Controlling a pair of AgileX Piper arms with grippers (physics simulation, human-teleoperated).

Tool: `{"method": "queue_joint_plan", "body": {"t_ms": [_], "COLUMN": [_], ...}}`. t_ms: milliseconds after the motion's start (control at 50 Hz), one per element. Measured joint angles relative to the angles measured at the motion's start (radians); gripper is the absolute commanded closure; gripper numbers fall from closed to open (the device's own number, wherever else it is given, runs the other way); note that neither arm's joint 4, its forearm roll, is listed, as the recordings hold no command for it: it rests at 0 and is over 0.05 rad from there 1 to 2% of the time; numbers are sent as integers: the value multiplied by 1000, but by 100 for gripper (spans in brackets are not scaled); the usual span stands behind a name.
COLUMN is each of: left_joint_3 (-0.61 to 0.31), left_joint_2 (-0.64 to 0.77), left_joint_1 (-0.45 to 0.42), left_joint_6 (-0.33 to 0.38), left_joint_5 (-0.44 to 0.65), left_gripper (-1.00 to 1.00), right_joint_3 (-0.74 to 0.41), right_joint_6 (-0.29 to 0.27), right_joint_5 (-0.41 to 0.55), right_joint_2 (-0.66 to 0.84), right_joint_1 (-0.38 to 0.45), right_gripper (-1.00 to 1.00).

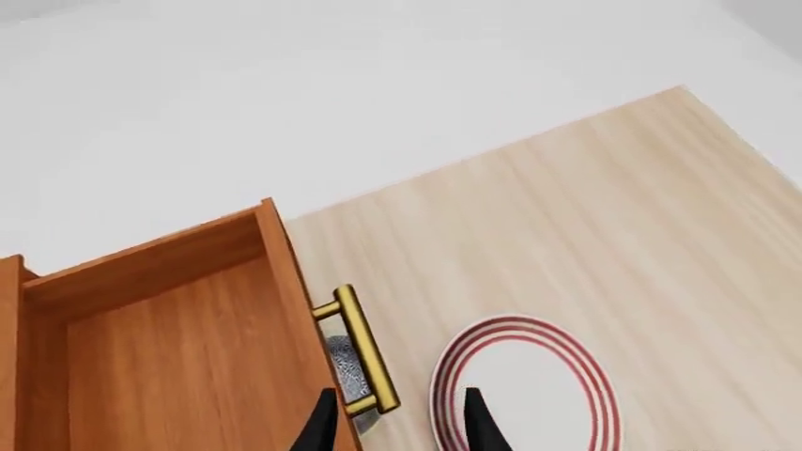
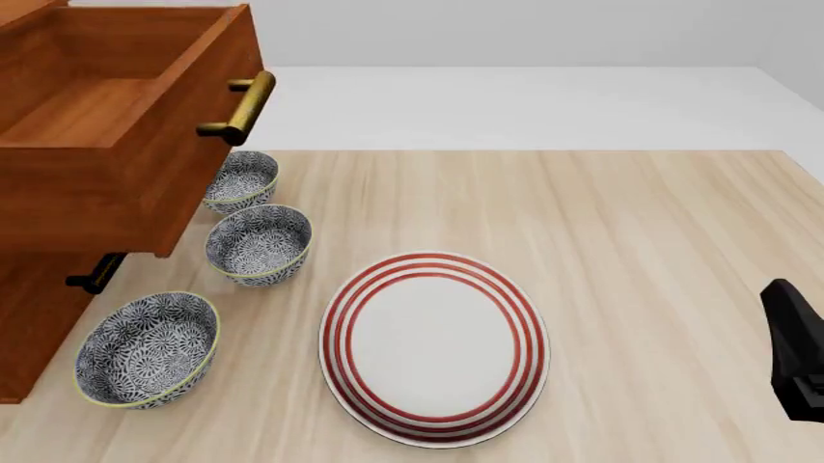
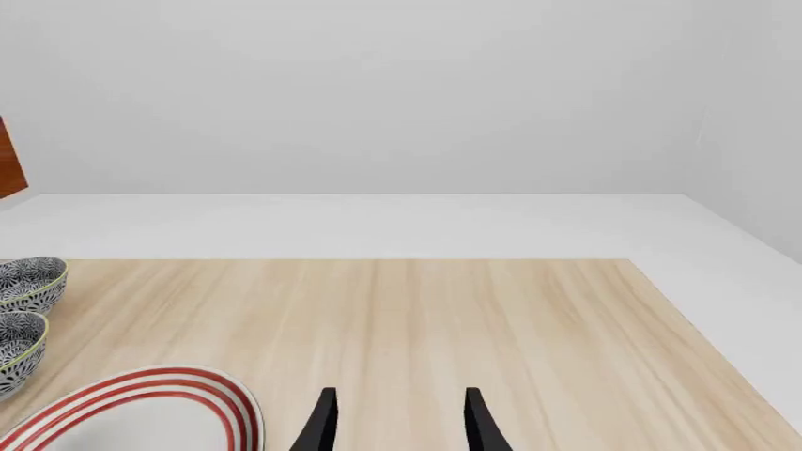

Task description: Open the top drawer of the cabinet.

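The reddish-brown wooden top drawer [image 2: 110,116] stood pulled well out of the big polished cabinet [image 2: 33,318] at the light tabletop's [image 2: 644,222] left, its brass bar handle [image 2: 241,108] above three patterned bowls. The left claw [image 1: 394,423] hung apart and empty well back from that handle; the right claw [image 3: 398,423] was parted, empty, near the red-ringed plate [image 2: 434,347].

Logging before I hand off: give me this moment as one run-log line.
top drawer: pulled out, empty | brass handle: free | left claw: open, away from handle | right claw: open, over table | red-striped plate: untouched
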Motion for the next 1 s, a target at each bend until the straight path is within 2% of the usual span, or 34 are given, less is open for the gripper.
{"method": "queue_joint_plan", "body": {"t_ms": [1000], "left_joint_3": [38], "left_joint_2": [-135], "left_joint_1": [-108], "left_joint_6": [17], "left_joint_5": [-35], "left_gripper": [-100], "right_joint_3": [0], "right_joint_6": [0], "right_joint_5": [0], "right_joint_2": [0], "right_joint_1": [0], "right_gripper": [-100]}}
